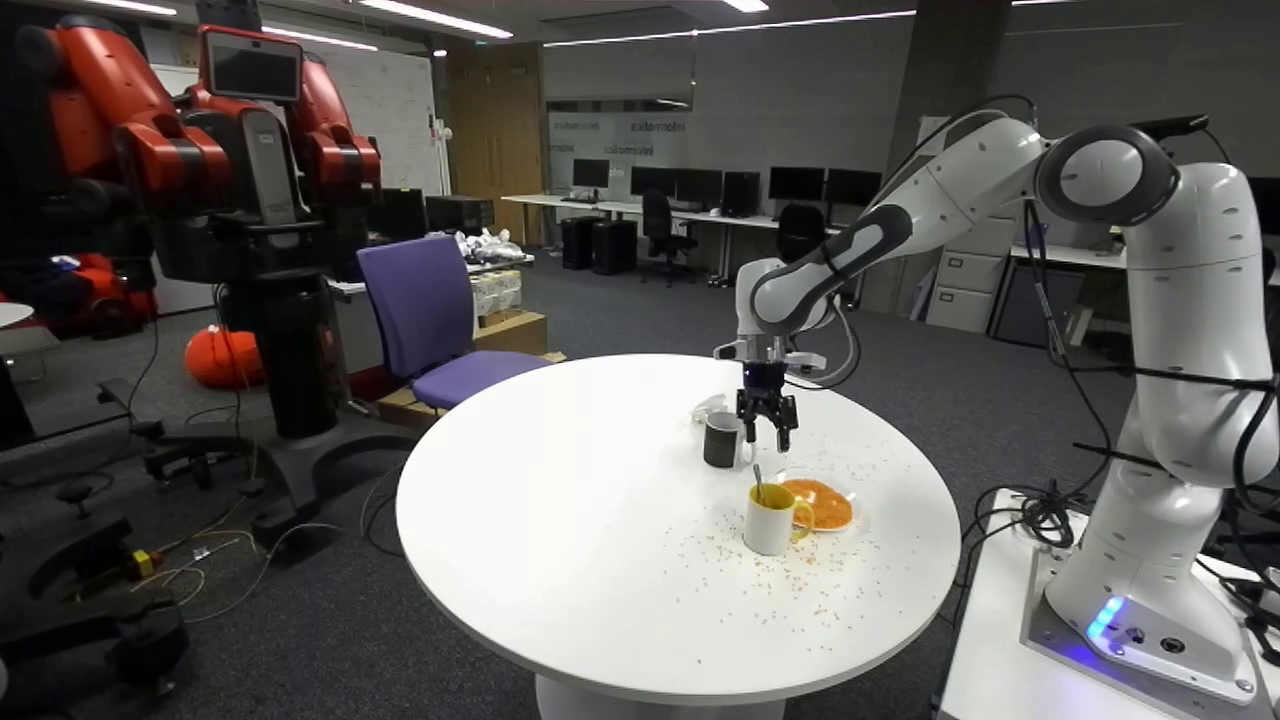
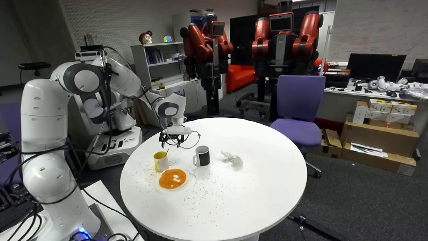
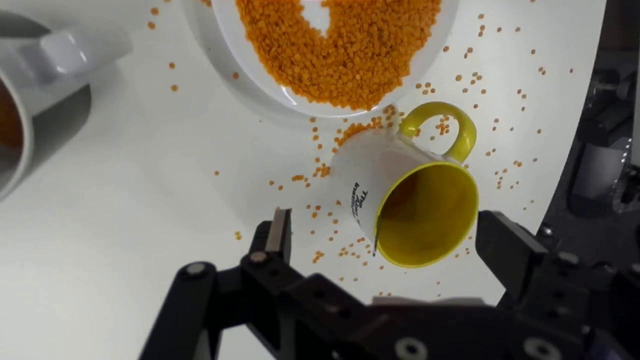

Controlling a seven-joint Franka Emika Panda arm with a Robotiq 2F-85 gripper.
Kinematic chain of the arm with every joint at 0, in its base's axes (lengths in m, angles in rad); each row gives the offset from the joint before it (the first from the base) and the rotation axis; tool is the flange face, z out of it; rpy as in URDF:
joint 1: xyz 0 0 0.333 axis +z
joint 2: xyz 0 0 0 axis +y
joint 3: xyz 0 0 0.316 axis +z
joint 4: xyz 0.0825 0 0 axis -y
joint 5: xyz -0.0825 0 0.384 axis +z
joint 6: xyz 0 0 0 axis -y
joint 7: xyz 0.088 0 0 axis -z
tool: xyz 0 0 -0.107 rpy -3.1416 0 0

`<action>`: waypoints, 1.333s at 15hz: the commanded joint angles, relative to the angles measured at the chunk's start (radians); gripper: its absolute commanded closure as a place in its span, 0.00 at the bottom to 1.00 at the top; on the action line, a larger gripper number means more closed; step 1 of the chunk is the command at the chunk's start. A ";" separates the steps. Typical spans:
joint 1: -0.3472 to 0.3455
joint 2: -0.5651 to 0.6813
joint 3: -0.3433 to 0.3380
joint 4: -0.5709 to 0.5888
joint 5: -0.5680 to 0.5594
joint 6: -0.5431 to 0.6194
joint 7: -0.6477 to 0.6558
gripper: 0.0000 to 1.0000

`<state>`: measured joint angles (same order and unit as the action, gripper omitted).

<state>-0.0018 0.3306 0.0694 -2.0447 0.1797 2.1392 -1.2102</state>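
Note:
My gripper [image 1: 767, 440] hangs over the table with its fingers [image 3: 281, 240] wide apart, holding nothing. In the wrist view a white mug with yellow inside and handle [image 3: 372, 165] shows below, framed between the fingertips. It stands upright in both exterior views, with the gripper above and apart from it. A thin metal handle [image 1: 757, 480] sticks out over its rim. Close by lies a white plate [image 3: 442, 35] spread with orange lentils [image 2: 172, 179], one bare patch among them. A black-and-white mug [image 2: 203, 157] stands nearby; only part of it appears in the wrist view.
Loose lentils are scattered over the round white table [image 1: 560, 480] about the plate and mugs. A crumpled whitish item [image 2: 234, 159] lies beyond the dark mug. A purple chair [image 2: 297, 130] stands close to the table's edge. Red two-armed robots [image 2: 281, 43] are further back.

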 commanded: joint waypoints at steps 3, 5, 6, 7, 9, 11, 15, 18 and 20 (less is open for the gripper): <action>0.034 0.015 -0.009 0.000 -0.094 0.003 0.371 0.00; 0.051 0.025 -0.003 -0.002 -0.136 0.000 0.498 0.00; 0.052 0.031 0.003 -0.004 -0.146 0.008 0.534 0.00; 0.049 0.039 0.014 -0.003 -0.139 0.014 0.551 0.00; 0.030 0.045 0.040 -0.020 -0.104 0.083 0.536 0.00; 0.016 0.047 0.053 -0.033 -0.083 0.138 0.519 0.00; -0.035 0.044 0.090 -0.054 -0.022 0.214 0.440 0.00; -0.080 0.046 0.124 -0.055 0.086 0.191 0.351 0.00; -0.104 0.047 0.134 -0.050 0.151 0.162 0.293 0.00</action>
<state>-0.0566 0.3992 0.1711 -2.0753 0.2502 2.3209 -0.8358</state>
